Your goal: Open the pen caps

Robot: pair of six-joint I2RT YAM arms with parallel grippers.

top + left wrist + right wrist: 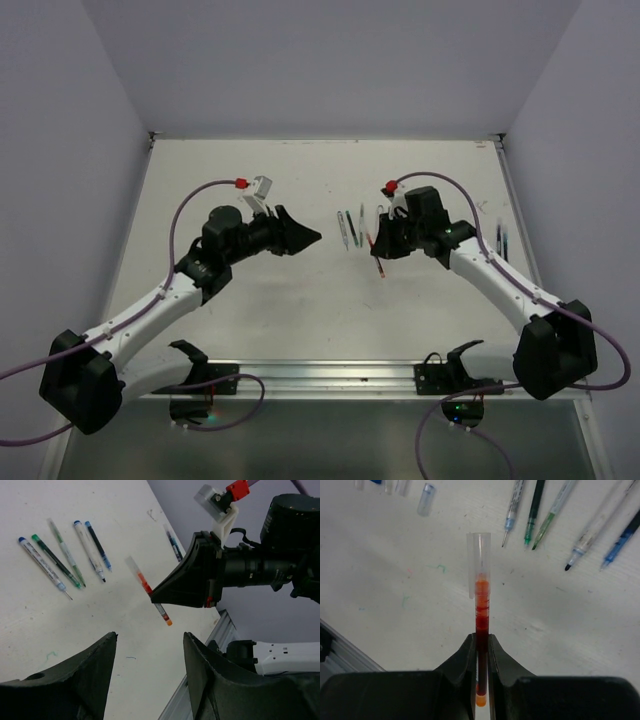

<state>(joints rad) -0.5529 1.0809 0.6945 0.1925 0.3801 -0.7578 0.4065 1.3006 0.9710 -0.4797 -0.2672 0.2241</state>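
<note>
Looking at the R wrist cam: right gripper [481,641] is clamped on the red pen [481,611], and the pen's orange end plug sits back between the fingers. Pen sticks straight out past the fingertips, w/ red ink visible thru the barrel. Its clear cap [478,555], w/ a side clip, is on the far end. Pen is held up off the table [395,605], right of centre in the top view. Left gripper [150,639] is released, jaws apart w/ nothing between them. It faces the right gripper across a gap and isn't touching the pen.

Five loose pens [66,552] lie side by side on the table beyond the held pen, bare tips showing; barrels blue, green-black, green, whitish, blue. One loose cap [426,499], clear-bluish, lies apart from them.

Hard to see: bits at the top-left edge of the R wrist cam are cut off, so I can't tell caps from pens there. A sixth pen [173,545] is partly behind the right gripper in the L wrist cam; can't tell if it's capped. Top view is too small to make out any caps.
</note>
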